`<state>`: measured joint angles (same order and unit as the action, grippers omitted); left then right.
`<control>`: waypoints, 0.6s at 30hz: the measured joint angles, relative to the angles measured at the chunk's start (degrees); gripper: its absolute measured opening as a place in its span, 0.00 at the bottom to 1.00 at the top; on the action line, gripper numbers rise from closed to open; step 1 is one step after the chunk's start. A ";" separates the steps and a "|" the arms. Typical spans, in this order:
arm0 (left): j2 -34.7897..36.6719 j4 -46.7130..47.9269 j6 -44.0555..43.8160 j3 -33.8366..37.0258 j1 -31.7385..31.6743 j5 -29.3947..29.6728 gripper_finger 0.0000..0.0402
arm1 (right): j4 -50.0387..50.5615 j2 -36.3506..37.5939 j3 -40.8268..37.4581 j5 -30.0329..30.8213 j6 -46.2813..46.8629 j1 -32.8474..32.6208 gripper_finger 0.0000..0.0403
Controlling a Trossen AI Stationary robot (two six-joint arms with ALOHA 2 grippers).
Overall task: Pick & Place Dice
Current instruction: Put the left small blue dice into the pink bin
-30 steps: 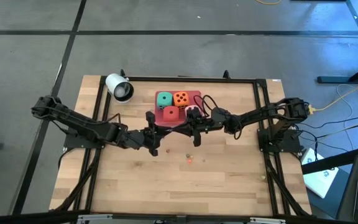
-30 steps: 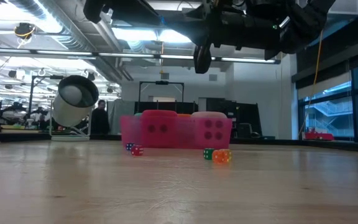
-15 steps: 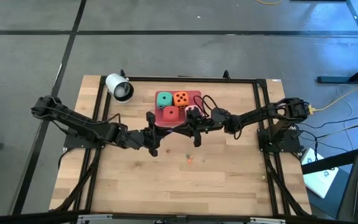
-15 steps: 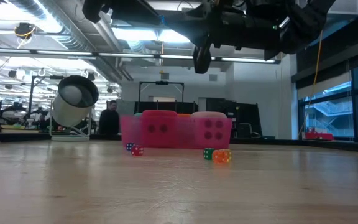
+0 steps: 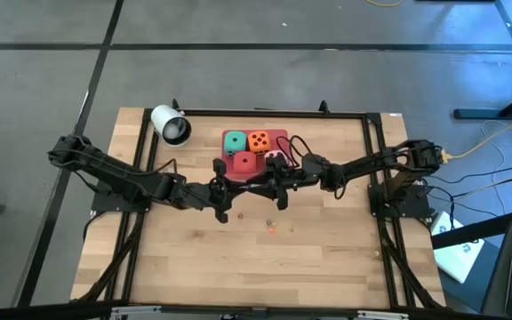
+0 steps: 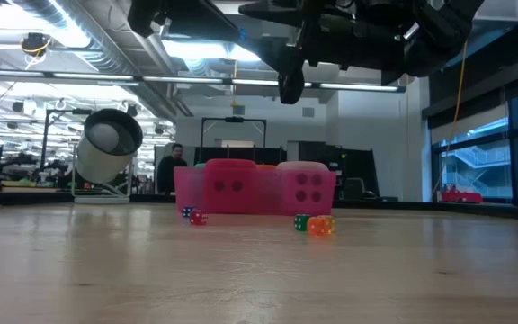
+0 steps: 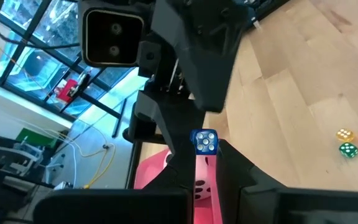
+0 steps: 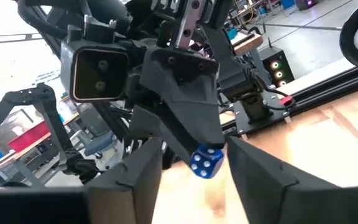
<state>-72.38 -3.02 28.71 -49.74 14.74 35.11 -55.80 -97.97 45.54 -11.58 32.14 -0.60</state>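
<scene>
Mid-air handover above the bare wooden table (image 5: pixel 327 258): tiny blue white-pipped die (image 7: pixel 204 142) pinched in left gripper (image 7: pixel 205 152). Right gripper (image 8: pixel 194 163) parted around it. Best kept pinched, level, clear of the flat pink tray (image 5: pixel 279 138).

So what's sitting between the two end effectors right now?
A small blue die, pinched by the left end effector, with the right end effector open around it; both wrist views show it.

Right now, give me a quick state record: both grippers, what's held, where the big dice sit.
left gripper: mid-table, raised, shut on small blue die
right gripper: facing the left one, open, fingers either side of that die, clear of it
big dice: teal, orange, red, pale pink, all in pink tray
loose on table: tiny dice in front of the tray
</scene>
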 joint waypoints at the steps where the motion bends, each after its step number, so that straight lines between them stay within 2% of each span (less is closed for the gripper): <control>1: 0.00 0.03 0.00 0.00 -0.25 0.01 0.05 | 0.08 0.00 0.00 0.00 0.00 0.00 0.48; 7: 0.04 -0.27 -0.03 0.00 -1.44 -1.58 0.05 | 0.59 0.00 0.00 0.21 0.02 0.02 0.51; 18: 0.01 -1.88 0.41 0.02 -1.54 -3.38 0.05 | 1.85 0.00 -0.09 2.15 0.00 0.01 0.44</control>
<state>-72.37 -4.90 29.11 -49.71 13.20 31.74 -53.95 -97.97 45.45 -9.43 32.14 -0.59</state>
